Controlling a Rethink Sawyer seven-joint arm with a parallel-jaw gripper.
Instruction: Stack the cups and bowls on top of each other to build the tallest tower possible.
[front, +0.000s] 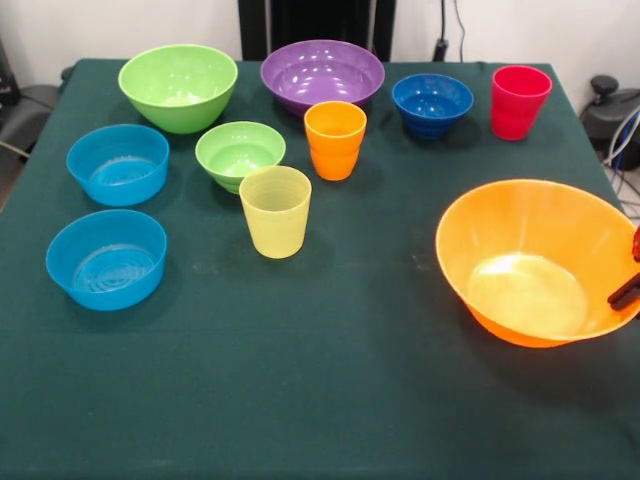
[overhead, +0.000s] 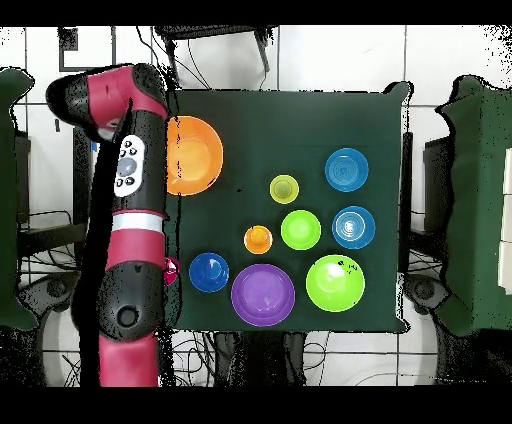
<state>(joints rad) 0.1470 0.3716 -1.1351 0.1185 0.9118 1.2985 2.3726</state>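
All cups and bowls stand apart and upright on the green cloth, except the huge orange bowl, which my gripper holds tilted by its rim; no tower stands. The huge orange bowl (front: 535, 262) (overhead: 195, 155) is at the front view's right. The large green bowl (front: 178, 85), purple bowl (front: 322, 73), dark blue bowl (front: 432, 103) and red cup (front: 519, 101) line the far side. The orange cup (front: 335, 139), small green bowl (front: 239, 154) and yellow cup (front: 275, 210) are mid-table. Two light blue bowls (front: 118, 163) (front: 106, 258) sit left. A black and red tip of my gripper (front: 628, 288) shows at the right edge, by the orange bowl's rim.
In the overhead view the red arm (overhead: 130, 200) lies along the table's left edge, over the orange bowl's rim and part of the red cup (overhead: 172, 268). The table (front: 320, 400) is covered in dark green cloth. Chairs stand at both sides.
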